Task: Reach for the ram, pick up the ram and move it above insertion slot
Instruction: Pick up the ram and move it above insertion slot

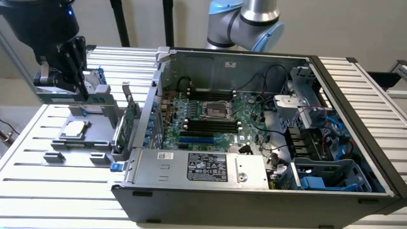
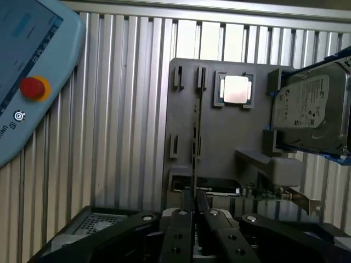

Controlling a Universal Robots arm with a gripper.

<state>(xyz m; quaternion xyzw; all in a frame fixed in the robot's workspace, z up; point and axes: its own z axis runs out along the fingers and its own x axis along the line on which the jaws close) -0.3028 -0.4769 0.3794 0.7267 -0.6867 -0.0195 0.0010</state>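
Open computer case, hard drive

The arm has silver-grey tube sections with pale blue joint caps. Its hand is black, built of flat linkage bars on a grey bracket; round screws stud the finger links.

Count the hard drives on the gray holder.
1: the hard drive sits in a blue bracket at the edge of the holder, near the CPU. Others may be hidden inside the case.
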